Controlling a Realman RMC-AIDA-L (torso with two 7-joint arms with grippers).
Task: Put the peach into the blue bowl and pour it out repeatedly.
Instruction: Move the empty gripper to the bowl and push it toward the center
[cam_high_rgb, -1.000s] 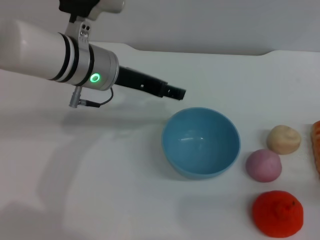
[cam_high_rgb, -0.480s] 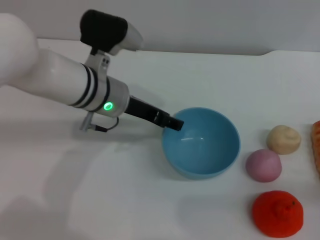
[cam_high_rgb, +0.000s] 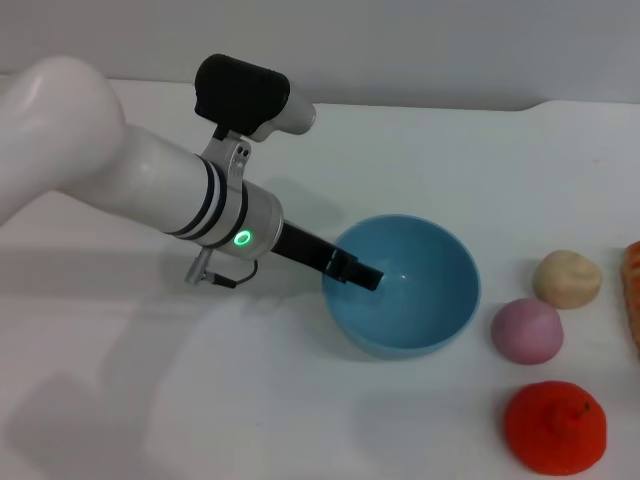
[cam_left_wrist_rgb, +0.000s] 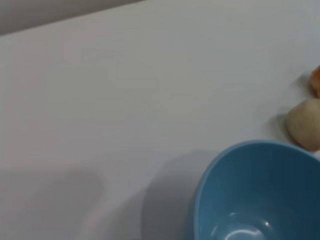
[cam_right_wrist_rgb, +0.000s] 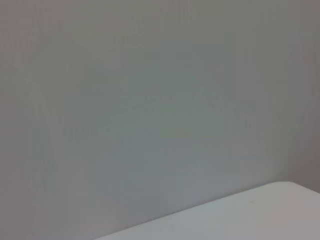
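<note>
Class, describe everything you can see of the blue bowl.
The blue bowl is light blue, smooth, round and deep, plastic-looking, with a glossy inside that holds nothing. It stands upright on the white table, left of the peach and apart from it. The left gripper reaches over its near-left rim; whether it touches is unclear.

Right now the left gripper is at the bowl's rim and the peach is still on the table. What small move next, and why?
Probably close the left gripper on the near rim of the blue bowl, if the fingers straddle it; I cannot tell. Its tip sits at the rim on the robot's left, and the bowl is empty. The peach lies apart on the table, to the bowl's right, for the unseen right arm.
</note>
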